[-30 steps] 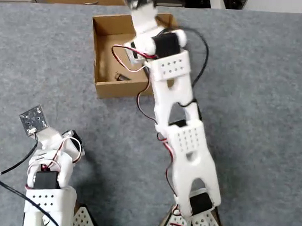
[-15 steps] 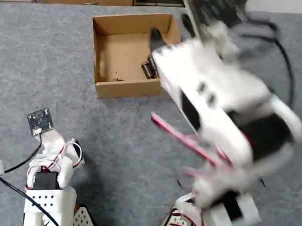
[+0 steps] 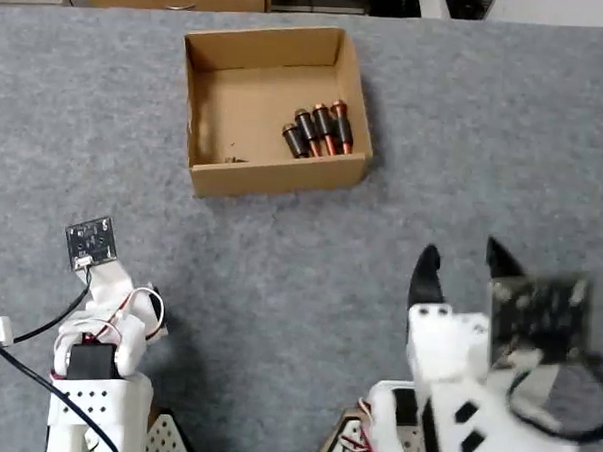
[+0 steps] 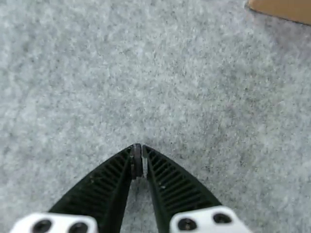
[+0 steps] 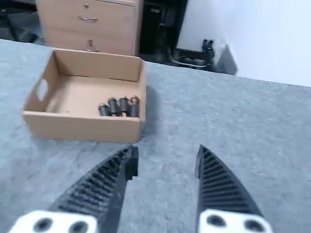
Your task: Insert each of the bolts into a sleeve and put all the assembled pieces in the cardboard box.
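Note:
The cardboard box stands at the back of the grey table, and several assembled bolt-and-sleeve pieces lie side by side in its right corner. The right wrist view has the same box and pieces ahead. My right gripper is folded back near the front right of the table, open and empty, its fingers spread wide. My left gripper hangs over bare carpet at the front left, shut with nothing between its tips.
Grey carpet covers the whole table. A corner of the box shows in the left wrist view. Wooden drawers and cables stand in the room behind the table.
The right arm has pulled back from over the box to the table's front right, gripper open. Several assembled pieces now lie uncovered in the box. The left arm barely moved.

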Tool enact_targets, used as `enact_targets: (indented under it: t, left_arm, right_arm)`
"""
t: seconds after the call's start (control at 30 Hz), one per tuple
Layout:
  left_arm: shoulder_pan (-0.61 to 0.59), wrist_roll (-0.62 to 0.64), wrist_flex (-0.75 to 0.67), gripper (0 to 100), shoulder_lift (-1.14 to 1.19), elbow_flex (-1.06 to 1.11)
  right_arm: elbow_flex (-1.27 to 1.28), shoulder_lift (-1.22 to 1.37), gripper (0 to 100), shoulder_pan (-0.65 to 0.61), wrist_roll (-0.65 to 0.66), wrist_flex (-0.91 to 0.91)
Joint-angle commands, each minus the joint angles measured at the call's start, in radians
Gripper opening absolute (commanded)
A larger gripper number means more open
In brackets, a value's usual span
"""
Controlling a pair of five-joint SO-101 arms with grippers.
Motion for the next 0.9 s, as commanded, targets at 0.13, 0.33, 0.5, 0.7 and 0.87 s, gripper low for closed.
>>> enact_targets:
  t: [0.13,0.33,0.5,0.7,0.87]
  left_arm:
    - [0.000,-0.011,0.003,2,-0.007,0.011]
    - [0.002,-0.011,0.003,2,-0.007,0.011]
    - [0.002,-0.011,0.003,2,-0.007,0.011]
    - [0.002,-0.011,0.003,2,-0.007,0.011]
    - [0.002,-0.011,0.003,2,-0.007,0.011]
  right_arm:
    - [0.501,-0.435,18.5,0.033,0.012,-0.094]
    - [0.693,-0.472,18.5,0.033,0.011,-0.129]
    - [0.814,-0.481,17.7,0.038,0.012,-0.189]
    - [0.987,-0.483,5.0,0.036,0.012,-0.262]
    - [1.139,-0.483,5.1,0.038,0.011,-0.264]
